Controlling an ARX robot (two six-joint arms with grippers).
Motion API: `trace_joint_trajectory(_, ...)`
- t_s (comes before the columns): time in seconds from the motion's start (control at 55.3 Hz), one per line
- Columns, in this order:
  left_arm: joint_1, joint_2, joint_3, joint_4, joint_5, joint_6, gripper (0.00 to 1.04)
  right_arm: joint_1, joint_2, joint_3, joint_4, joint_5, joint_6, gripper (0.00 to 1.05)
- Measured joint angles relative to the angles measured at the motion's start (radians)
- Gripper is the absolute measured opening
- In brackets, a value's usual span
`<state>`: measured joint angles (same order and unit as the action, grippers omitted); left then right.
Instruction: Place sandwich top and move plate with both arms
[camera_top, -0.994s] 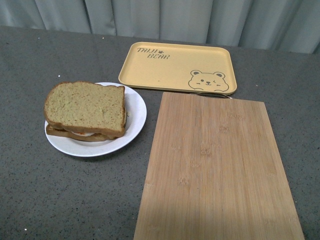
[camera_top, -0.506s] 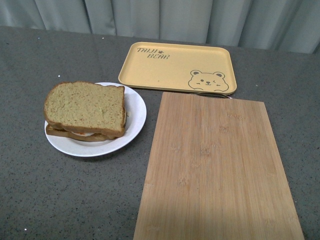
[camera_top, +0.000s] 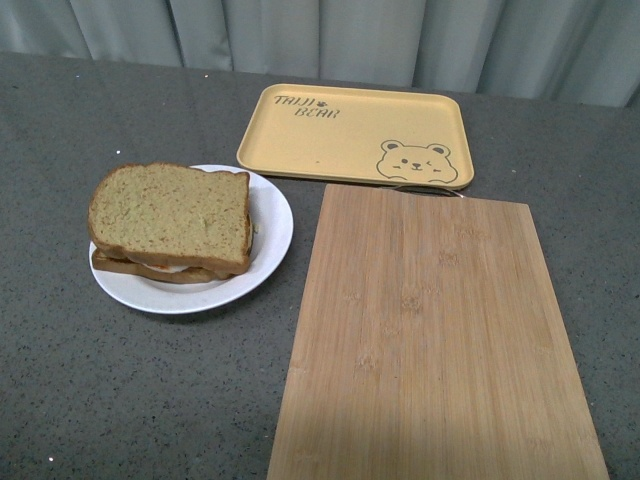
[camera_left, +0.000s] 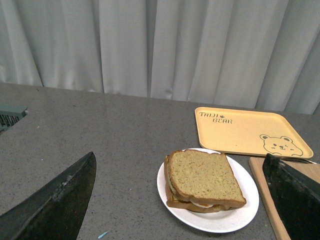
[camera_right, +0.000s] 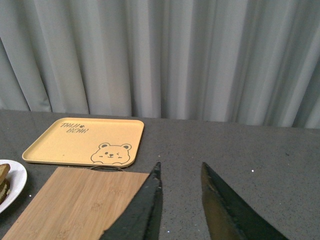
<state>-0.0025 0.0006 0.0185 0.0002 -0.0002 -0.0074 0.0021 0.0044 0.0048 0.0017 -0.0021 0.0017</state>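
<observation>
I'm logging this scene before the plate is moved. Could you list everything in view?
sandwich top: one, greenish-tan, topping the stack on the plate
lower slice: one, tan, beneath it
plate: one, white, table's left
tray: one, yellow, bear-printed, at the back
cutting board: one, wooden, right of plate
table: one, dark grey
curtain: one, grey, behind the table
left gripper: one, black, open, empty
right gripper: one, black, fingers narrowly apart, empty
</observation>
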Motion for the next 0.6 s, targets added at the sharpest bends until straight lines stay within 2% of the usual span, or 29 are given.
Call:
trace_joint_trajectory(0.199, 0.0, 0.0, 0.0, 0.0, 0.0, 0.0, 0.98, 0.0, 0.0, 0.0, 0.0, 0.0, 0.0, 0.74)
trace_joint_trajectory(0.253, 0.0, 0.004, 0.002, -0.004, -0.003, -0.005, 0.98, 0.0, 0.0, 0.0, 0.0, 0.0, 0.0, 0.88)
trace_joint_trajectory(0.289, -0.002, 0.056, 0.034, -0.097, -0.003, -0.051, 0.98, 0.0, 0.0, 0.0, 0.0, 0.0, 0.0, 0.96)
trace_joint_trajectory(0.307, -0.001, 0.117, 0.053, -0.129, -0.004, -0.082, 0.98, 0.0, 0.0, 0.0, 0.0, 0.0, 0.002, 0.97)
trace_joint_trajectory(0.362, -0.01, 0.272, 0.071, -0.103, -0.008, -0.158, 0.98, 0.0, 0.0, 0.0, 0.0, 0.0, 0.0, 0.95)
trace_joint_trajectory(0.47, -0.052, 0.495, 0.102, 0.027, -0.022, -0.243, 0.98, 0.0, 0.0, 0.0, 0.0, 0.0, 0.0, 0.95)
trace_joint_trajectory(0.597, -0.096, 0.772, 0.153, 0.186, 0.033, -0.363, 0.98, 0.0, 0.0, 0.0, 0.0, 0.0, 0.0, 0.95)
